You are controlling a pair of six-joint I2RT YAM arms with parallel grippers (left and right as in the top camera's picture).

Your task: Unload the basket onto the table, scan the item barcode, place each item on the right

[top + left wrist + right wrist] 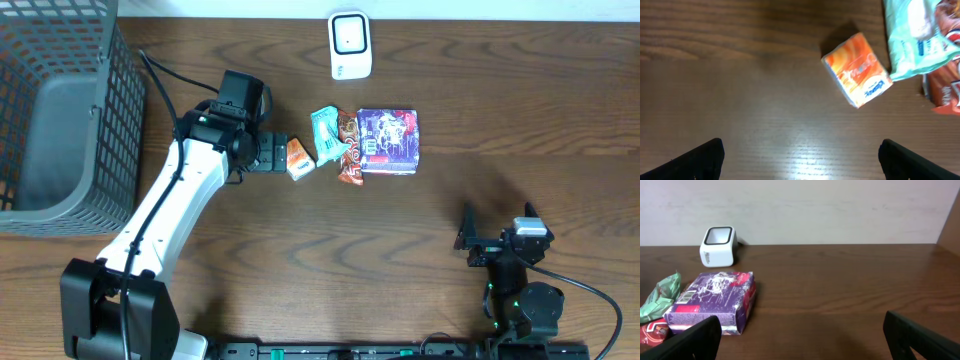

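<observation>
Overhead, left to right. Grey mesh basket [60, 110], far-left edge. Left gripper [800, 152]: jaws wide apart, empty, just beside orange packet [299, 160] lying flat on table. Mint wrapper [325, 132], red snack pack [348, 168] adjoining. White scanner [350, 45], far edge. Purple box [390, 140]. Right gripper [801, 337]: jaws apart, empty, well apart from items.

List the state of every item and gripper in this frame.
left gripper, open, empty, over the table short of the orange pack
right gripper, open, empty, away from the items
orange pack, lying on the table, not held
green packet, lying flat, touching the red packet
red packet, lying flat against the purple box
purple box, lying flat
scanner, upright, nothing held in front of it
basket, upright, open top
</observation>
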